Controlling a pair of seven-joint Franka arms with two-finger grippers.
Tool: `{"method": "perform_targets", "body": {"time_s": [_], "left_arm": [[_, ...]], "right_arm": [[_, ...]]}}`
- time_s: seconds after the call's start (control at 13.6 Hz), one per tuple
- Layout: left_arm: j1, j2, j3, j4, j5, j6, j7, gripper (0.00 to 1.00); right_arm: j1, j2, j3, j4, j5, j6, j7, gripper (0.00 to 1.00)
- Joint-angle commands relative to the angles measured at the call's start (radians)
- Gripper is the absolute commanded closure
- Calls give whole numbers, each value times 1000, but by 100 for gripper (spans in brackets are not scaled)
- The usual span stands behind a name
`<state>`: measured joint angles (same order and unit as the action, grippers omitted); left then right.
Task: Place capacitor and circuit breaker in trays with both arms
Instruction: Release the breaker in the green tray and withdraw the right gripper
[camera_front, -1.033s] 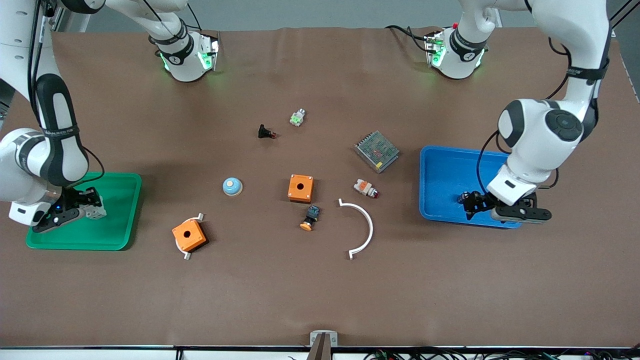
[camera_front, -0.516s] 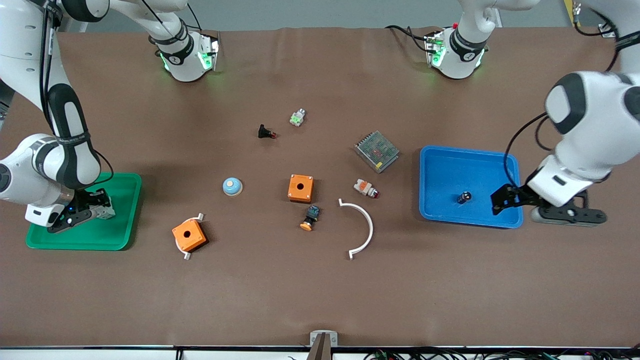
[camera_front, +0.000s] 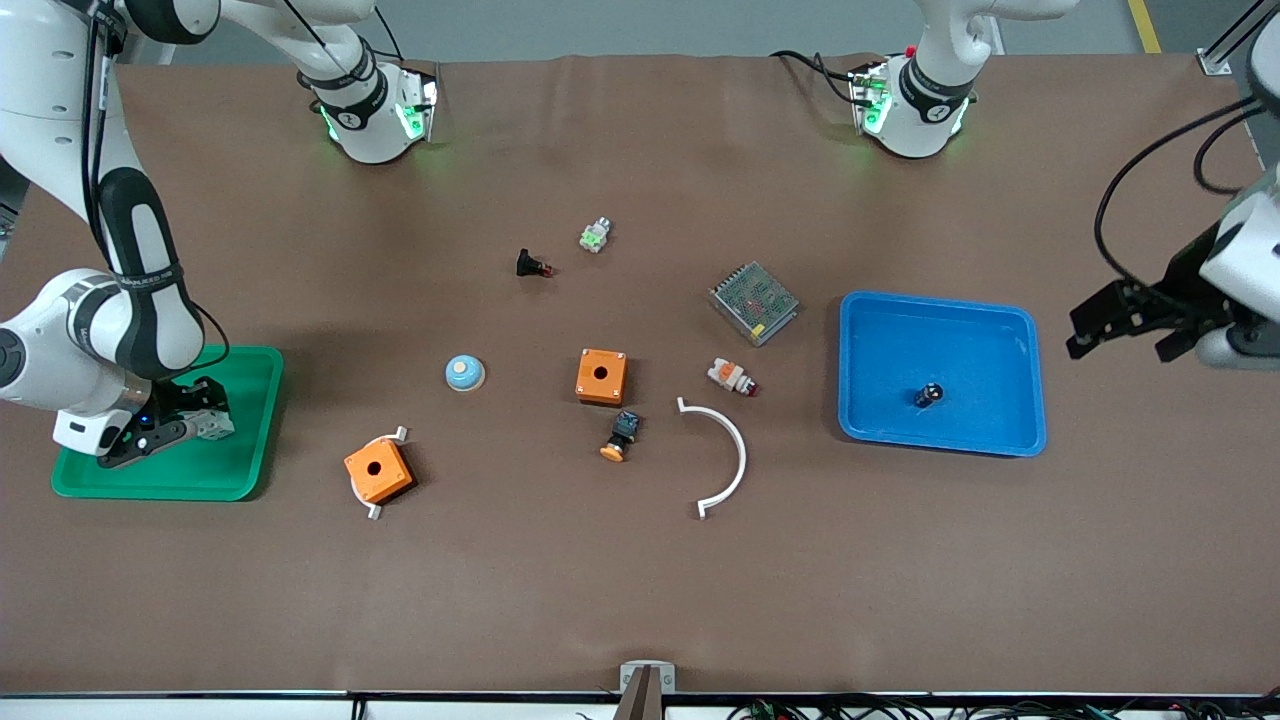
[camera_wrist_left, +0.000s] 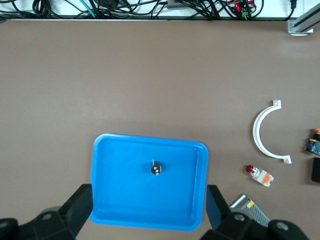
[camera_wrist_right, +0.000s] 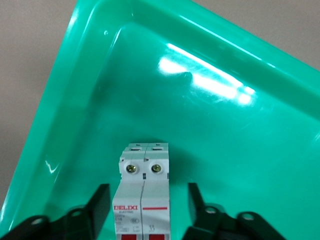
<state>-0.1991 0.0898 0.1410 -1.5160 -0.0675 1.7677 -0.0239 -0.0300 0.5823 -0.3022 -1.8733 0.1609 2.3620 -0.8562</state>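
1. My left gripper (camera_front: 1125, 322) hung over the bare surface (camera_front: 640, 600) past the blue tray (camera_front: 1020, 330), toward the left arm's end, jaws spread wide and holding nothing.
2. The capacitor (camera_front: 929, 395) lay alone in that blue tray, apart from its walls and well apart from my left gripper.
3. My right gripper (camera_wrist_right: 145, 220) sat low in the green tray (camera_front: 250, 420), jaws open a little wider than the circuit breaker (camera_wrist_right: 144, 192), a gap showing on each flank.
4. The breaker's long axis ran straight between my right jaws; I judged lifting straight up would clear it.
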Motion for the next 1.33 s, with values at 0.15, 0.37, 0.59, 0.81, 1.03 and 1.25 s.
{"method": "perform_targets", "body": {"time_s": [0.15,0.37,0.59,0.81,1.03,1.25], "left_arm": [[32,-148,-11,-127,29,-11,62,0],[35,-140,-8,-119,29,-25,47,0],[29,-96,-9,-54,29,-25,48,0],[26,-87,-11,-26,31,-25,55,0],[26,-91,-11,-26,34,-25,85,0],[23,-91,-41,-24,133,-47,111,0]], "right_arm": [[37,-74,3,113,48,-186,32,0],[80,-101,2,262,51,-378,159,0],[120,-108,2,428,51,-553,286,0],[186,-113,2,523,52,-659,474,0],[249,-148,2,528,48,-675,597,0],[320,-186,0,528,39,-705,730,0]]}}
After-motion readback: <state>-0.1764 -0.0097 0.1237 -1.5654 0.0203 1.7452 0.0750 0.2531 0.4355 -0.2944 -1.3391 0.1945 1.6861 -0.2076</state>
